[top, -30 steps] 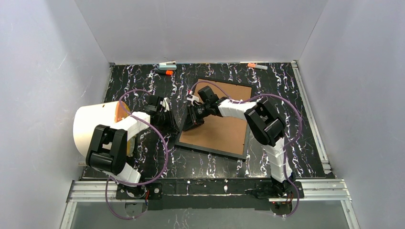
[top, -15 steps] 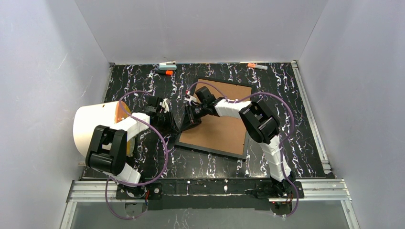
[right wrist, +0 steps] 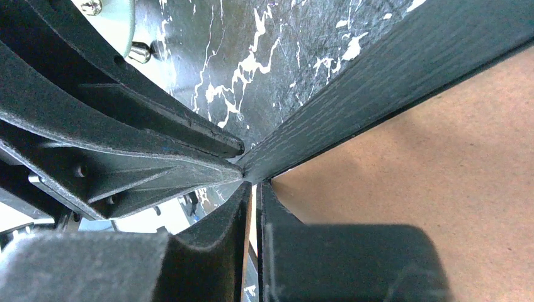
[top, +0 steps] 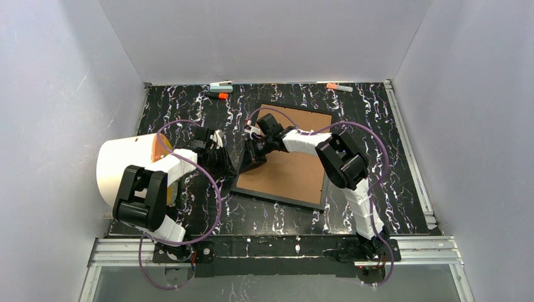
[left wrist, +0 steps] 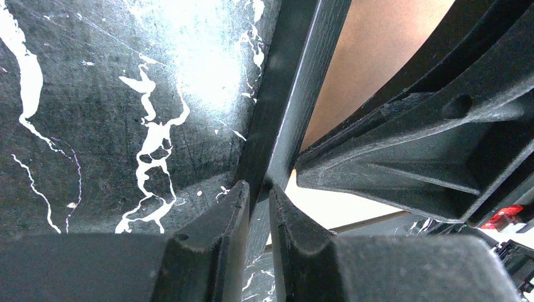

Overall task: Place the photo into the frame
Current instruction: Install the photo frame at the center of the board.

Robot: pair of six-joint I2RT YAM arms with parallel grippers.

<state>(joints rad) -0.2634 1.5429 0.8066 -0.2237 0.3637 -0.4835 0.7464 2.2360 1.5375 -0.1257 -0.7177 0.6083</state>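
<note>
The black frame (top: pixel 277 199) lies flat mid-table with the brown backing board (top: pixel 293 160) inside it. Both grippers meet at its left rail. My left gripper (top: pixel 232 162) reaches in from outside. In the left wrist view its fingers (left wrist: pixel 257 187) stand nearly together with the rail (left wrist: pixel 296 94) running into the gap. My right gripper (top: pixel 247 160) comes from the board side, its tips (right wrist: pixel 254 184) pinched at the rail (right wrist: pixel 390 69) where it borders the board (right wrist: pixel 428 176). A curled white sheet with an orange inner face (top: pixel 126 167), apparently the photo, sits at far left behind the left arm.
A white-green clip (top: pixel 220 84) and an orange marker (top: pixel 217 95) lie at the table's back edge, with another orange-tipped marker (top: pixel 340 87) further right. White walls close in the left, back and right sides. Purple cables loop over both arms.
The right gripper has slid a little left along the board to the frame's left rail. Both pairs of jaws have narrowed. The left arm has barely moved.
</note>
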